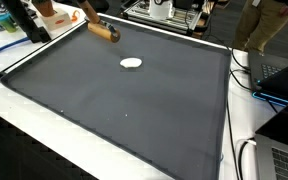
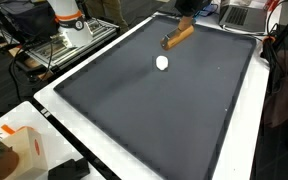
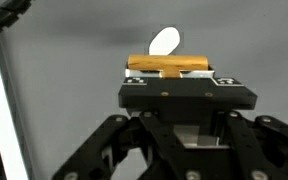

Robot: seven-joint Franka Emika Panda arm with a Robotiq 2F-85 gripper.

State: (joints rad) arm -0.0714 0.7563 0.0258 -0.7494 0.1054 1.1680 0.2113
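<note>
A brown wooden stick (image 1: 105,30) (image 2: 177,37) hangs near the far edge of the dark grey mat (image 1: 134,110) (image 2: 154,120). My gripper (image 1: 92,22) (image 2: 184,27) is shut on the handle that sticks out from its middle. In the wrist view the stick (image 3: 170,64) lies crosswise just past my gripper (image 3: 171,74), and the gripper body hides the fingertips. A small white oval object (image 1: 131,63) (image 2: 162,63) (image 3: 165,40) lies on the mat a short way beyond the stick, apart from it.
The mat covers a white table (image 1: 44,120) (image 2: 94,150). Black cables (image 1: 246,80) run along one side near a laptop (image 1: 284,80). An orange-and-white box (image 2: 19,150) sits at a table corner. Equipment racks (image 2: 69,35) and people (image 1: 264,25) stand around the table.
</note>
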